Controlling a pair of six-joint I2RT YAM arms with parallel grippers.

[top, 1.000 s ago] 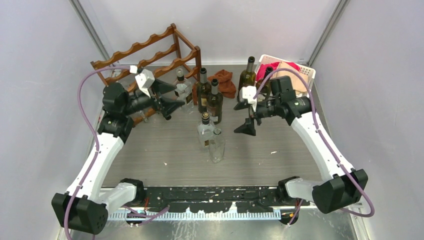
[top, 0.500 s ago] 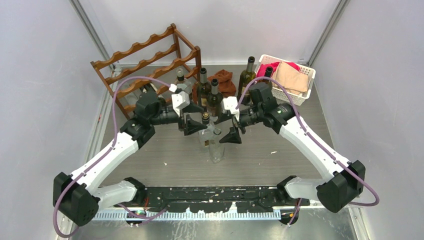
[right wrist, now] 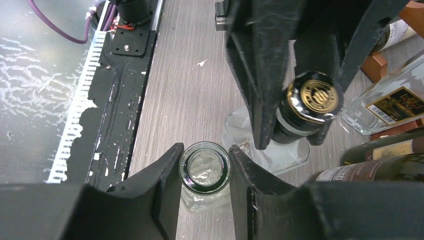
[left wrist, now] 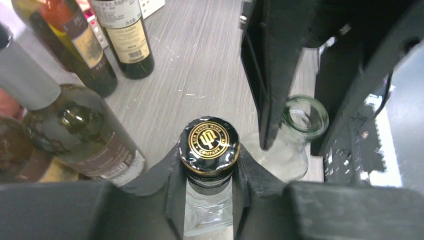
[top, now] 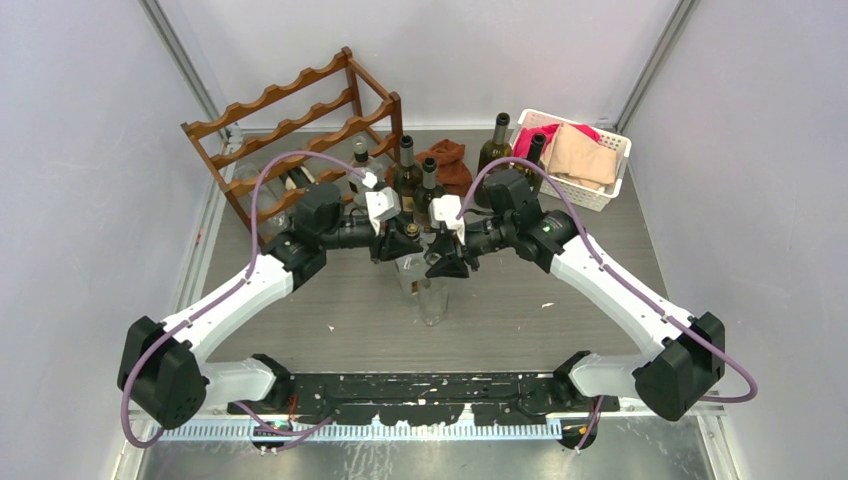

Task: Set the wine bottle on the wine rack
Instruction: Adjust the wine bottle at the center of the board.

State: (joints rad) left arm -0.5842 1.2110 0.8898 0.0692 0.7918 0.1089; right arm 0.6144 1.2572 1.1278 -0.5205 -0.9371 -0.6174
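Glass, clear: capped bottle [left wrist: 209,142] stands upright mid-table [top: 330,295], neck up, well apart from the rack [top: 290,130]. Left gripper [left wrist: 210,161] is clamped on its neck under the cap. Right gripper [right wrist: 205,159] is clamped on the open bottle [right wrist: 205,175] just beside. Both arms reach inward, wrists nearly meeting.

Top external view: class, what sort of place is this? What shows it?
Likely a robot test cell, not a cellar: bare white walls box in one table, a left arm and right arm are bolted at its edge, with wine rack and bottles staged.
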